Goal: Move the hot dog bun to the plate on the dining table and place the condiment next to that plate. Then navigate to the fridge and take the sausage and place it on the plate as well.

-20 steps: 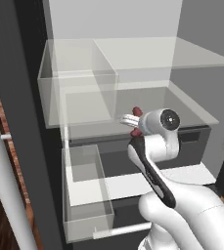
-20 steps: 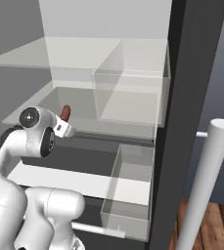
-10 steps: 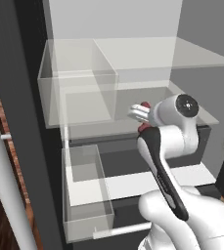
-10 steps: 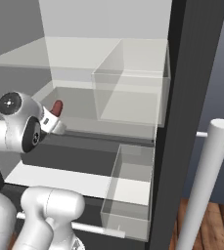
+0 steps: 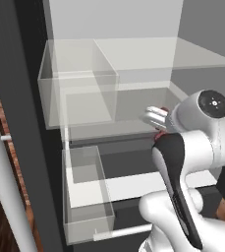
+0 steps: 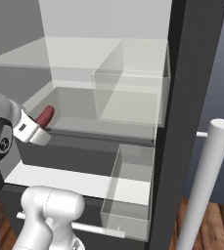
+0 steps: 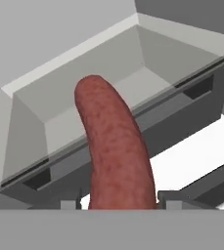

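The fridge (image 5: 20, 98) stands open in front of me, its dark side wall (image 6: 191, 97) to the right. My gripper (image 7: 118, 201) is shut on the red-brown sausage (image 7: 113, 146), which sticks out past the fingertips toward the grey lower drawer. From the right base view, the sausage (image 6: 45, 116) pokes out of the gripper (image 6: 37, 126) in front of the middle shelf, clear of it. In the left base view the gripper (image 5: 155, 119) hangs at shelf height, right of the clear bin. The hot dog bun, plate, condiment and dining table are out of view.
Clear bins sit on the inside of the fridge door, one above the other. A white shelf ledge (image 6: 69, 180) lies under the hand. Pale bar handles (image 5: 6, 197) (image 6: 201, 185) stand at the frame edges. Wood floor (image 6: 216, 229) shows below.
The arm has drawn back from the shelf with the sausage still gripped; the hand moved right in the left base view and left in the right base view.
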You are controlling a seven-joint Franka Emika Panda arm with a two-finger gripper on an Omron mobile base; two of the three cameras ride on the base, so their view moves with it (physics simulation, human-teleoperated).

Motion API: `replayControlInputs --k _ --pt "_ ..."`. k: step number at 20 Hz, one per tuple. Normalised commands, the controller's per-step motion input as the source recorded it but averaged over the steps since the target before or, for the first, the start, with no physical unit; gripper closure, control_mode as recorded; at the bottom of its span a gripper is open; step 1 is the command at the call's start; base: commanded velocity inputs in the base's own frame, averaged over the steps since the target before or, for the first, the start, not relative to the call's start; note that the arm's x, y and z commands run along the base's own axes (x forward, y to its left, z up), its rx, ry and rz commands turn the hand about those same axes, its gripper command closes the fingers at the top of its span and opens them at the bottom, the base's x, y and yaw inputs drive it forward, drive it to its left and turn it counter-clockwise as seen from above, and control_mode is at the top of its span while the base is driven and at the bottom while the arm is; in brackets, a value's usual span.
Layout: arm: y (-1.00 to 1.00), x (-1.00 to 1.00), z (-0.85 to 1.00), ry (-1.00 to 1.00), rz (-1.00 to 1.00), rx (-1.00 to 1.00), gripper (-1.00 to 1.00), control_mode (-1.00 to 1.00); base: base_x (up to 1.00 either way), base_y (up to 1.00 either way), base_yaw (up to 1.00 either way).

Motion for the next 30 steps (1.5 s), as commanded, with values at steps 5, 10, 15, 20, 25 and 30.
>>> replayControlInputs --k 5,10,15,20,25,30 --pt "-0.19 -0.98 0.13 0.04 -0.05 0.01 1.0 -1.0 0.0 0.0 0.0" --pt "-0.14 -0.7 0.17 0.08 -0.02 0.0 1.0 1.0 -0.17 -0.02 0.0" --pt "0.0 0.0 0.0 0.0 0.0 0.0 1.0 1.0 -0.93 -0.02 -0.07" --pt "0.0 0.0 0.0 0.0 0.0 0.0 1.0 1.0 -1.0 0.0 -0.14" --pt "0.0 0.0 0.0 0.0 0.0 0.0 1.0 1.0 -1.0 0.0 -0.21" --pt "0.0 0.0 0.0 0.0 0.0 0.0 1.0 1.0 -1.0 0.02 -0.25"
